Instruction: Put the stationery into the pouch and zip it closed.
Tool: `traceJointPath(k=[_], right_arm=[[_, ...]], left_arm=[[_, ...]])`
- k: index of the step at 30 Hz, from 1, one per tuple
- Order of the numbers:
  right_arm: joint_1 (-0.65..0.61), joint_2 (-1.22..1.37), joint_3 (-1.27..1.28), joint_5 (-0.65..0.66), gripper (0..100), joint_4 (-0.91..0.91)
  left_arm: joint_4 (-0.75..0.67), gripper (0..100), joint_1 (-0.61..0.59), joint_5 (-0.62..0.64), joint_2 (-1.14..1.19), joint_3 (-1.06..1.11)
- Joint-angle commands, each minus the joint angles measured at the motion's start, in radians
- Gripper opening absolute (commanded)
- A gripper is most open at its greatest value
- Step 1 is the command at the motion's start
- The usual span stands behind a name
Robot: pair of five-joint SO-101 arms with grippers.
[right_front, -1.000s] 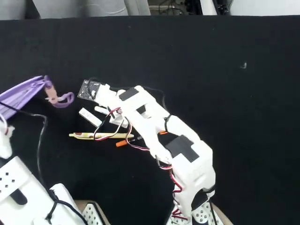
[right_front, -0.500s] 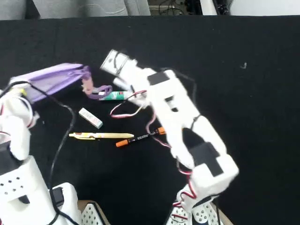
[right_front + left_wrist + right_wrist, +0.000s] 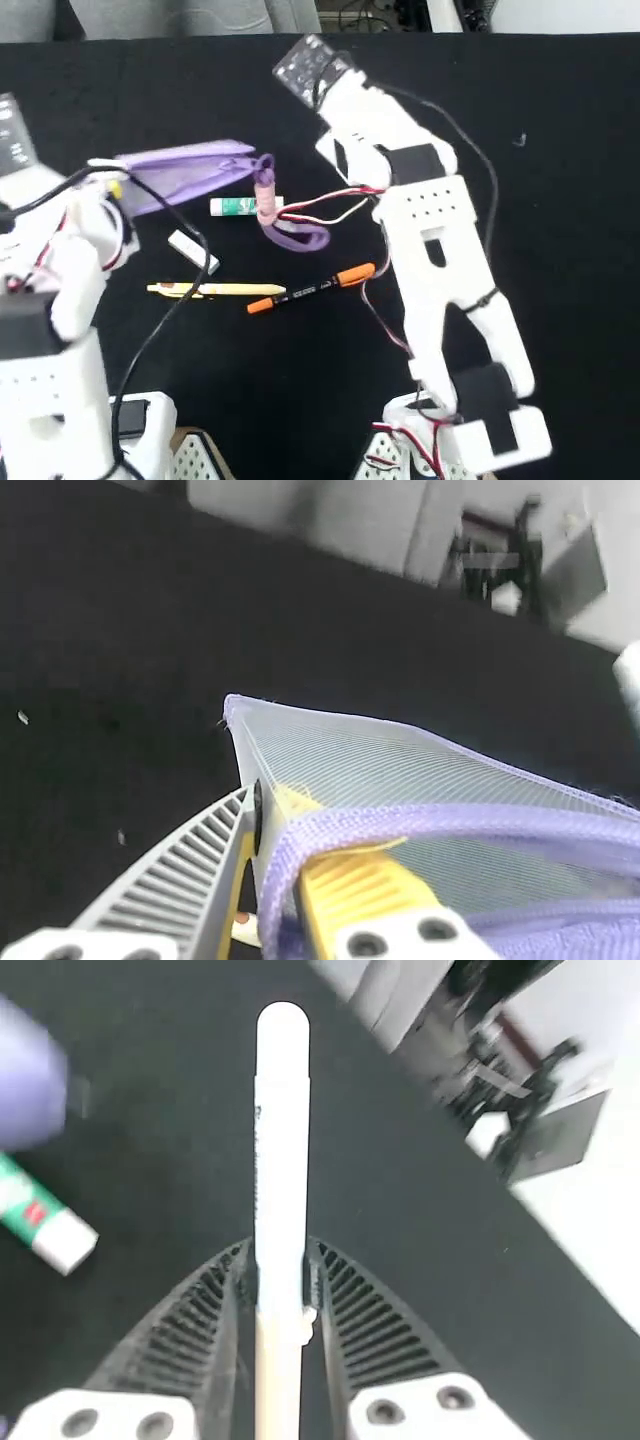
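1. The right claw (image 3: 278, 1260) is pressed onto a white pen (image 3: 281, 1130). The pen is pinched between both fingers and juts straight out past their tips, above the bench.
2. The right arm (image 3: 440, 250) is stretched long from its base at the near edge toward the far side of the bench (image 3: 560, 250). Its wrist is raised beyond the strap end of the pouch.
3. The left claw (image 3: 270, 815) is clamped on the rim of the pouch (image 3: 400, 770). The purple edging and mesh are gripped between the ribbed finger and the yellow-padded one.
4. The left arm (image 3: 60, 290) is folded upright at the left side, and the pouch's left end is held by its claw. In the high view the pouch is seen running rightward from there, with its strap (image 3: 285, 230) hanging above the bench at the far end.
5. A glue stick (image 3: 232, 206) is lying just beside the pouch on the near side, and its right end is crossed in the high view by the strap.
6. An eraser (image 3: 192, 250), a yellow pen (image 3: 210, 290) and an orange-capped marker (image 3: 310, 288) are lying nearer still, outside the pouch. The last two are almost end to end.
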Motion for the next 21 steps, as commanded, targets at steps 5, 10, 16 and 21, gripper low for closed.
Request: traceJointPath(k=[5,10,16,21], right_arm=[[0.011,-0.139,-0.059,-0.147,1.1,-0.187],[-0.023,-0.213,-0.051,-0.244,1.1,-0.265],[-0.149,-0.351,-0.016,-0.331,1.1,-0.276],[-0.242,-0.506,0.137,-0.351,1.1,-0.368]], left_arm=[[-0.005,3,0.036,0.015,0.138,-0.013],[-0.005,3,0.036,0.015,0.146,-0.013],[-0.028,3,0.036,0.015,0.144,0.028],[-0.101,3,0.036,0.015,0.140,0.113]])
